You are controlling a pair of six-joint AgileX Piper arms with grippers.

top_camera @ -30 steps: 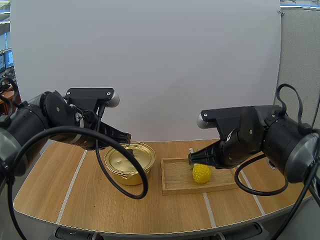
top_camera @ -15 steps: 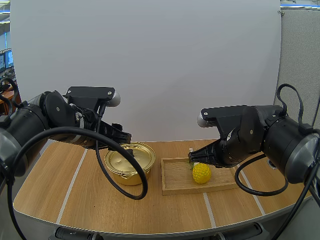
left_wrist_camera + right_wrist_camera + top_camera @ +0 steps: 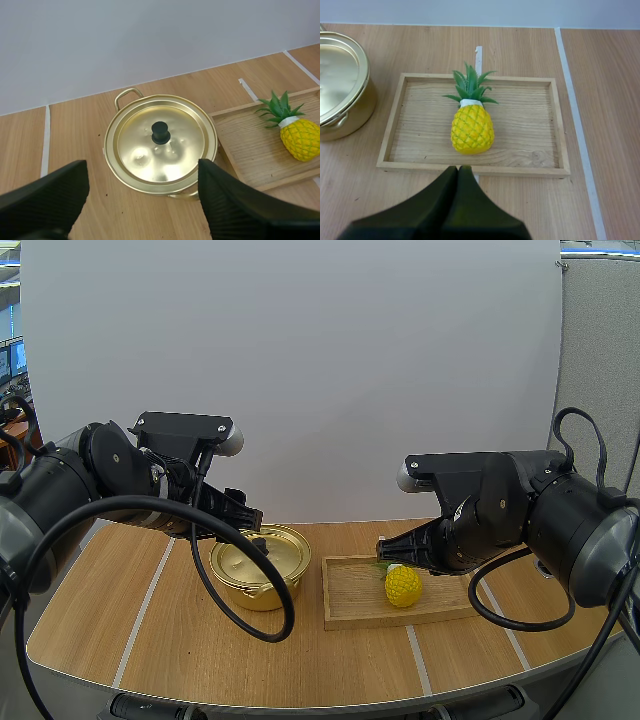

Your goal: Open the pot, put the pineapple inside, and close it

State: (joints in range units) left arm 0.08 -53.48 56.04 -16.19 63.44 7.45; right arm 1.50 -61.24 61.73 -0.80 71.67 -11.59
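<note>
In the high view my right gripper [image 3: 384,549] is covering most of the pineapple [image 3: 403,587]'s green crown, and my left gripper [image 3: 250,520] is hiding part of the pot [image 3: 245,590]'s far rim beneath it. Ahead of my left gripper the lid [image 3: 175,135] is concealing the pot's inside, one finger [image 3: 235,210] is partly masking its near handle, and the wooden tray [image 3: 250,150] is running out of frame.

Bulky black left arm [image 3: 100,475]: rounded glossy joint housings, grey band toward base. Behind left gripper [image 3: 245,518], flat black boxy link, small pale screws at corners, light-grey rounded cap on end. Black right arm [image 3: 545,520]: same build, same grey cap behind right gripper [image 3: 385,552]. Left fingers [image 3: 47,197] matte black, wedge-shaped, fine ribbing across inner faces. Right fingers [image 3: 445,200] ribbed black outside.
</note>
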